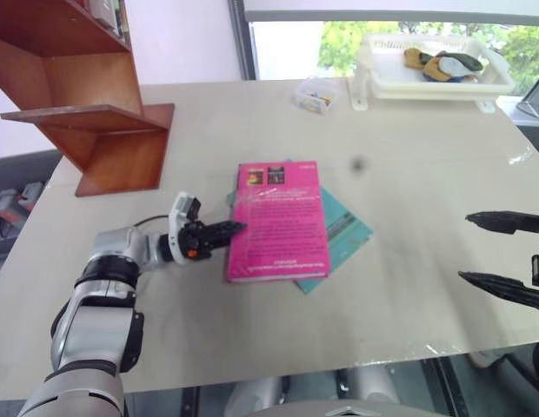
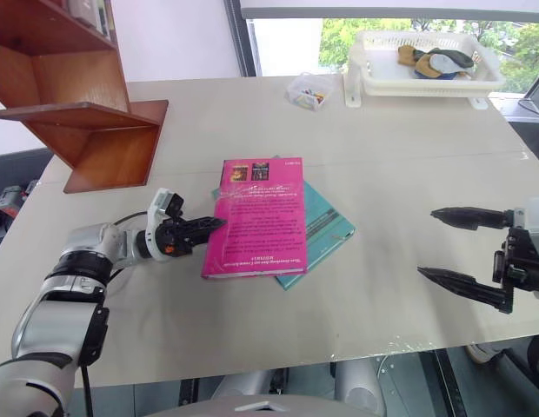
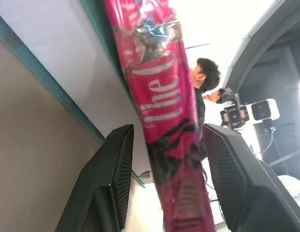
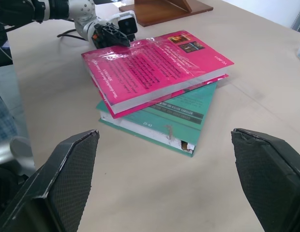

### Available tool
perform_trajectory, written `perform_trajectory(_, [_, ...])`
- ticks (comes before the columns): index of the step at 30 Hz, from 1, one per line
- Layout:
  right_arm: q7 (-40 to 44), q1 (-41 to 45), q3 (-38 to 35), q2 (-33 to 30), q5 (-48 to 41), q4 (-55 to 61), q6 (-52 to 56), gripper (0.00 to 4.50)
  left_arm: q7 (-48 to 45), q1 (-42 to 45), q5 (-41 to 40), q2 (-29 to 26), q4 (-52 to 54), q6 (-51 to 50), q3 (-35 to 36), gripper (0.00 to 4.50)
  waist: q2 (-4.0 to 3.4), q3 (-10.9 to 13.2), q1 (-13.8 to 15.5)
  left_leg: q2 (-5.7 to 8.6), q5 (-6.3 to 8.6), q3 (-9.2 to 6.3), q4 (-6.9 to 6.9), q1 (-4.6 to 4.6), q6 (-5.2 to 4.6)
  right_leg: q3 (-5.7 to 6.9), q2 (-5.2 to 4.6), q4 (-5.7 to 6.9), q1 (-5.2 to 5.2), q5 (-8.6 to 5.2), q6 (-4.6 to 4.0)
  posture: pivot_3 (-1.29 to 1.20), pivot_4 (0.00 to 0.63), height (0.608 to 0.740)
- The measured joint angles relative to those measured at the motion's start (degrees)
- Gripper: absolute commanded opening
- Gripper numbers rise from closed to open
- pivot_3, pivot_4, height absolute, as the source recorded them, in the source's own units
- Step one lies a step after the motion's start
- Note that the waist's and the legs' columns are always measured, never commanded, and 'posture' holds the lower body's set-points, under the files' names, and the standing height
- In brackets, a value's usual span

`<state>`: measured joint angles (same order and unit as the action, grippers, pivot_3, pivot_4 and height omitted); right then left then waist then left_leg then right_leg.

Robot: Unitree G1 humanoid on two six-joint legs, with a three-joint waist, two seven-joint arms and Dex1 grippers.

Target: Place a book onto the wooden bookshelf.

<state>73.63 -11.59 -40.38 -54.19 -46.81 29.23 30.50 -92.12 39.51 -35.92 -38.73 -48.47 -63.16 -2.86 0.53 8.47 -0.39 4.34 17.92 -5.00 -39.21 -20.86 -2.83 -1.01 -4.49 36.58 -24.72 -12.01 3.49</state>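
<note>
Nearest us at seven o'clock, our left gripper straddles the book's spine edge, fingers parted, not clamped. Close squarely at mid-spine before lifting toward the bookshelf at eleven o'clock. Our right gripper waits wide open.

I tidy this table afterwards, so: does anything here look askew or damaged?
The pink book lies skewed across the teal book, not squared up. The teal book's bottom corner looks torn. The left gripper is at the pink book's edge.
</note>
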Motion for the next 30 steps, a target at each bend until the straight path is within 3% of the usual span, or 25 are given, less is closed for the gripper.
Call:
perform_trajectory(3, [0.03, -0.31, 0.0, 0.0, 0.27, -0.06, -0.5, 4.5, -0.05, -1.31, -1.78, -0.21, 1.99, -1.45, -0.08, 0.3, 0.0, 0.0, 0.03, 0.0, 0.0, 0.0, 0.0, 0.0, 0.0, -0.02, 0.0, 0.0, 0.0, 0.0, 0.0, 0.0, 0.15, 0.74])
perform_trajectory(4, [0.03, -0.32, 0.0, 0.0, 0.3, -0.06, -0.67, 4.5, -0.01, -1.36, -1.95, -0.28, 2.39, -1.77, -0.09, 0.16, 0.0, 0.0, 0.06, 0.0, 0.0, -0.01, 0.0, 0.0, 0.0, -0.01, 0.0, -0.01, 0.0, 0.0, 0.0, 0.0, 0.15, 0.74])
perform_trajectory(12, [0.15, -0.92, -0.04, 0.0, 0.3, -0.23, -0.74, 4.5, 0.1, -1.98, -2.67, -0.82, 4.35, -3.8, -0.44, 0.16, 0.0, 0.0, 0.22, 0.01, 0.0, 0.0, 0.0, -0.01, 0.0, 0.0, 0.0, -0.01, 0.0, 0.0, 0.0, 0.0, 0.15, 0.74])
perform_trajectory(18, [0.21, -1.75, -0.6, 0.0, 0.3, -0.57, -0.74, 4.5, 0.67, -5.33, -6.77, -2.6, 12.38, -8.24, 3.13, 0.16, 0.01, 0.01, 0.2, -0.01, 0.0, -0.06, 0.0, -0.03, 0.0, -0.06, -0.02, -0.03, 0.0, 0.0, 0.0, 0.0, 0.15, 0.74])
perform_trajectory(24, [0.11, 1.01, -0.71, 0.01, -0.9, -3.62, -0.8, 4.5, 10.24, -6.56, -14.72, -1.59, 28.88, -11.72, 15.29, 0.16, 0.09, 0.06, 0.56, -0.02, 0.0, -0.09, -0.02, -0.04, 0.01, -0.02, -0.06, -0.07, 0.04, 0.0, 0.0, 0.0, 0.15, 0.74])
perform_trajectory(30, [0.2, 11.98, -0.35, 0.47, -9.39, -12.58, 1.54, 4.5, 17.85, -0.98, -12.44, -4.58, 42.69, -3.66, 15.96, 0.16, 0.14, 0.11, 0.68, -0.02, 0.0, -0.06, 0.01, -0.02, 0.03, -0.03, -0.06, -0.09, 0.03, 0.0, -0.01, 0.0, 0.15, 0.74])
